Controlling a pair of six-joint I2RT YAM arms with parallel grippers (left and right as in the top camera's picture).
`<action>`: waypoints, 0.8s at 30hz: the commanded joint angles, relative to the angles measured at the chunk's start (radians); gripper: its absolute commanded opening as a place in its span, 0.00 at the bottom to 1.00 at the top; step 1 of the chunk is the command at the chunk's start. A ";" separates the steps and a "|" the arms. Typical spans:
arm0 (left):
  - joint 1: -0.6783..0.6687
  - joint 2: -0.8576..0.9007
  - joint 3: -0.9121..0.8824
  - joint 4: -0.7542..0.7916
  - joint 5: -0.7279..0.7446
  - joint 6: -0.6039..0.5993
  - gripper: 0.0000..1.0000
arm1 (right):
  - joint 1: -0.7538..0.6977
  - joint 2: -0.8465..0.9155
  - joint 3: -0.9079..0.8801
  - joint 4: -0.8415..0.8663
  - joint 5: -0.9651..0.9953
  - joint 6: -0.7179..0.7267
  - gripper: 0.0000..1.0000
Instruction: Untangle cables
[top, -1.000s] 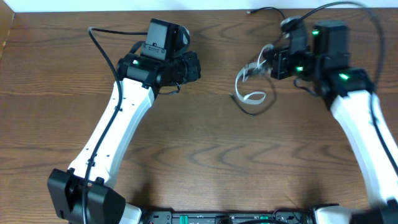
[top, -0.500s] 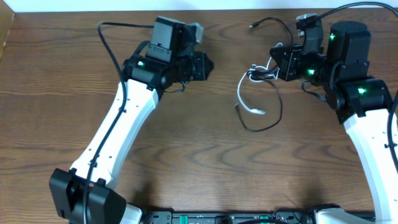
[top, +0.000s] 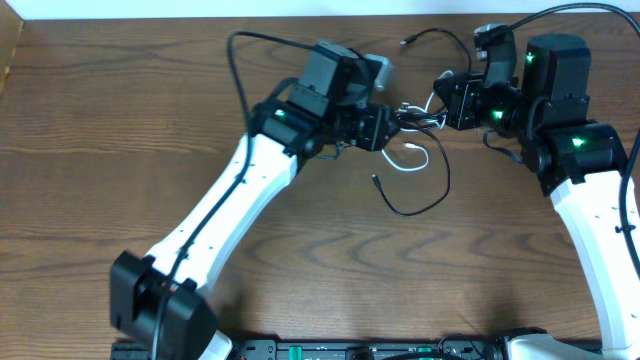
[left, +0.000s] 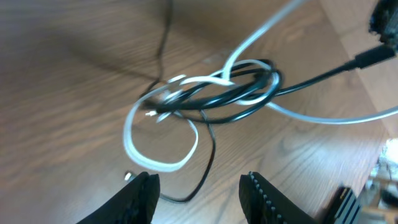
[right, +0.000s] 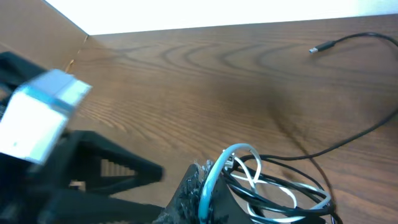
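Brown wood counter (top: 120, 150). My right arm (top: 592, 205) has its jaws clamped on the knot (left: 217, 90) of white cable (left: 129, 137) and black cable (left: 323, 71), lifting it near the far edge so loops hang loose. My left arm (top: 240, 190) faces it, jaws apart and empty, likely to pick a strand.
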 joint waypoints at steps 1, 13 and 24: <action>-0.010 0.046 -0.001 0.058 0.134 0.133 0.47 | -0.005 -0.004 0.007 -0.004 0.001 0.007 0.01; 0.007 0.109 -0.001 0.218 0.279 0.067 0.47 | -0.005 -0.004 0.007 -0.031 0.002 -0.019 0.01; 0.002 0.112 -0.031 0.197 0.211 0.334 0.47 | -0.005 -0.005 0.007 -0.030 0.001 -0.019 0.01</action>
